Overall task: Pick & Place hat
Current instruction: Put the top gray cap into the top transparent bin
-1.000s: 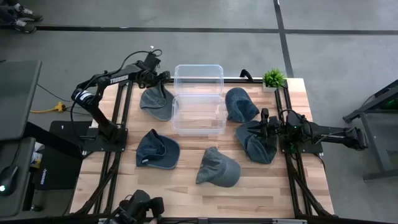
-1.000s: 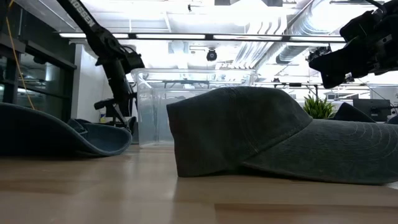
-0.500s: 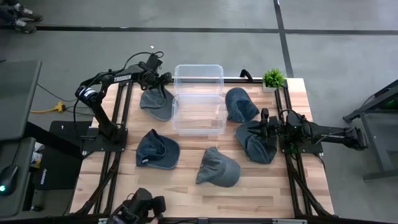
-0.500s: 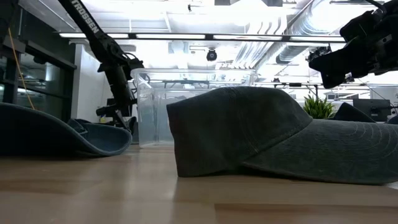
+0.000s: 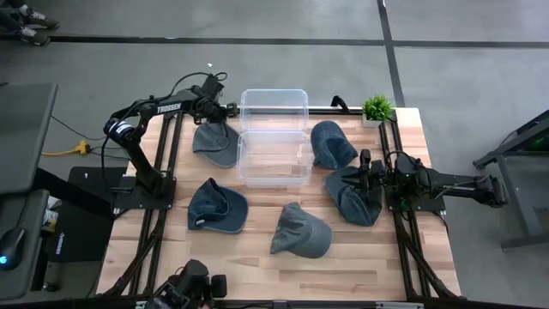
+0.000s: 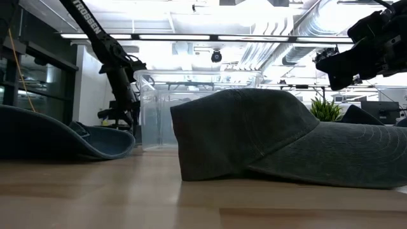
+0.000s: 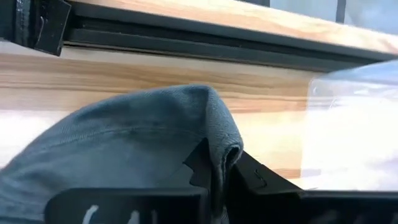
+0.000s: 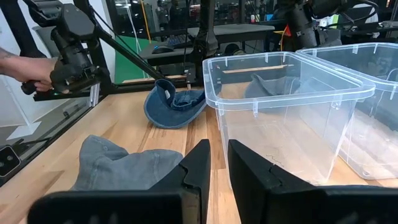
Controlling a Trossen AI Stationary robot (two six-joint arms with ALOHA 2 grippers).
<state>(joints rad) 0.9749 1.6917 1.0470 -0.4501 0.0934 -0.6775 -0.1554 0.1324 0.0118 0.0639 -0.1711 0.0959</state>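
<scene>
Several blue-grey hats lie on the wooden table. The far-left hat (image 5: 214, 144) sits beside two clear bins (image 5: 274, 137). My left gripper (image 5: 225, 114) reaches down onto this hat's far end and is shut on its cloth (image 7: 124, 143). In the low view the left arm (image 6: 121, 83) comes down to the left of the bins. My right gripper (image 5: 364, 176) waits level at the table's right side, above another hat (image 5: 352, 199). Its fingers (image 8: 199, 162) stand a narrow gap apart with nothing between them. My left gripper pinches a raised fold of cloth (image 7: 217, 146) at the hat's far end between its two fingers. The fingers come slanting down from the table's left side. The rest of the hat lies slack on the table.
A potted plant (image 5: 377, 107) stands at the far right corner. Other hats lie at the near left (image 5: 214, 208), near middle (image 5: 302, 230) and far right (image 5: 333, 143). No hat lies inside the bin. A person's hand (image 8: 28, 68) holds a dark handle beyond the table's near side.
My left gripper has shut on the far end of the far-left hat, bunching the cloth there into a fold. The rest of the hat stays on the table.
</scene>
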